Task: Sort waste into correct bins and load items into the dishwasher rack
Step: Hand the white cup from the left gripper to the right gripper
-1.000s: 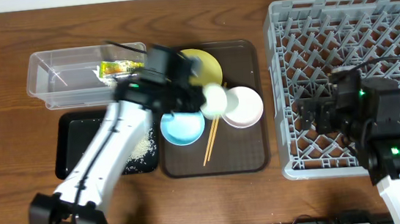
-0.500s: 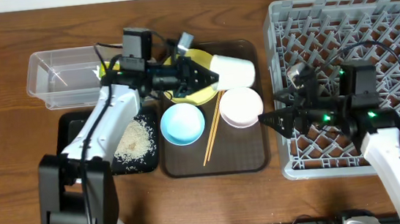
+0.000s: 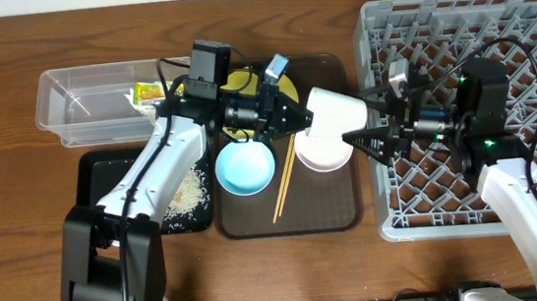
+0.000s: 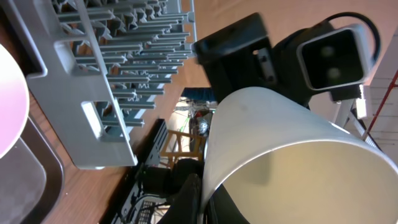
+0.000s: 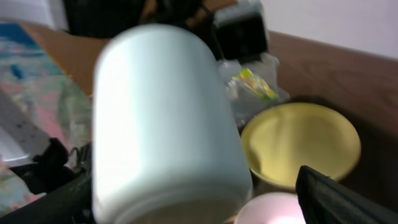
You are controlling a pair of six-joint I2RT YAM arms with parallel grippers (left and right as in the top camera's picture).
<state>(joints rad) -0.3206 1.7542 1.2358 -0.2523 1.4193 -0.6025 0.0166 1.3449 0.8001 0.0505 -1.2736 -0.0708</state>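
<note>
white cup (image 3: 336,112) carried rightward, left fingers (image 3: 295,113) gripping, right fingers (image 3: 365,142) spread nearer

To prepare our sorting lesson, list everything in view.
dishwasher rack: 1, grey, right
serving tray: 1, brown, centre
tub: 1, clear, upper left
snack wrapper: 1, green-yellow, in tub
shallow tray: 1, black, lower left
rice: 1 pile, white, shallow tray
plate: 1, yellow, serving tray
blue bowl: 1, blue, serving tray
white bowl: 1, white, serving tray
chopsticks: pair, wooden, serving tray
cup: 1, white, left gripper
left gripper: 1, black, holding cup
right gripper: 1, black, beside cup
</note>
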